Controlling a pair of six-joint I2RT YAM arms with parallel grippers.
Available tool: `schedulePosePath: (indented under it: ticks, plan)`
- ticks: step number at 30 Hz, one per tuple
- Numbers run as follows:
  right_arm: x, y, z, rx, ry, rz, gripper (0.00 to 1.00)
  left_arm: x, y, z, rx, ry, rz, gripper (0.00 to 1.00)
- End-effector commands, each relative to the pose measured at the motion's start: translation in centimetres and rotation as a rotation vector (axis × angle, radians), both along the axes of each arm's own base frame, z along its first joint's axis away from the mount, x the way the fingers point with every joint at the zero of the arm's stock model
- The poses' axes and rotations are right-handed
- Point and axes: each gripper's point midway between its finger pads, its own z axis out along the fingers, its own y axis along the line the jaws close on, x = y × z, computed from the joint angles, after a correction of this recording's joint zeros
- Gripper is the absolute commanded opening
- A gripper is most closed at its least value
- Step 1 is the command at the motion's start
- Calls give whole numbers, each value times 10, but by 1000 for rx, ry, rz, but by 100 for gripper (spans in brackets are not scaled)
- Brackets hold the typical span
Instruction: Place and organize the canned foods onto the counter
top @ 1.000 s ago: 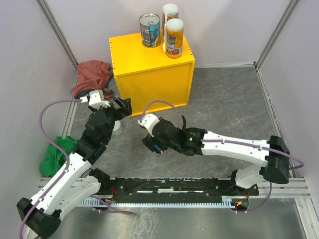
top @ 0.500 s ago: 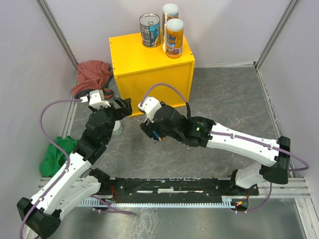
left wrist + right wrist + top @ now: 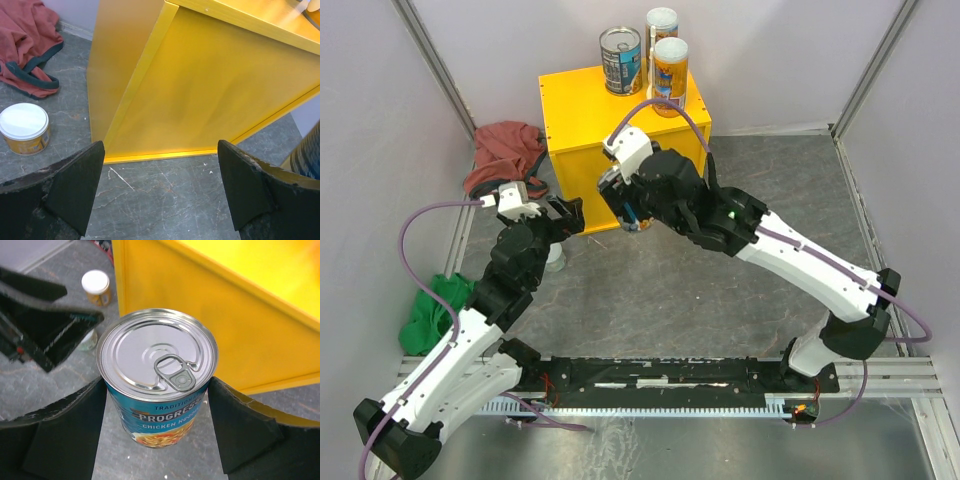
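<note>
The right gripper [image 3: 157, 385] pinches a blue-labelled soup tin [image 3: 157, 355] by its sides and holds it upright above the floor, just in front of the yellow box [image 3: 582, 110]. On the box top stand another silver-topped tin [image 3: 621, 60] and two orange-labelled cans [image 3: 670, 76]. The left gripper [image 3: 160, 152] hangs empty with its jaws spread wide near the box's lower front edge, and a short white-lidded can [image 3: 25, 127] sits on the floor nearby.

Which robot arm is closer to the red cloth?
Left. The left arm is beside the red cloth; the right arm, can in its jaws, is beyond, facing the yellow box.
</note>
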Motion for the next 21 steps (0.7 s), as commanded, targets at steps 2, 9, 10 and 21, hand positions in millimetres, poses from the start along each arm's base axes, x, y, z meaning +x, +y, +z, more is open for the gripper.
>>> schedulePosePath:
  ticks: [2, 9, 10, 21]
  plan:
    - [23, 1, 110, 250, -197, -37, 1, 0, 2, 18, -73, -55, 16, 100]
    - [35, 7, 134, 296, -227, -40, 1, -1, 2, 18, -68, -53, 17, 100]
    - [37, 9, 135, 299, -228, -38, 1, 0, 2, 17, -67, -52, 17, 99]
    - [40, -4, 146, 298, -224, -77, 1, 4, -4, 13, -58, -39, 1, 99]
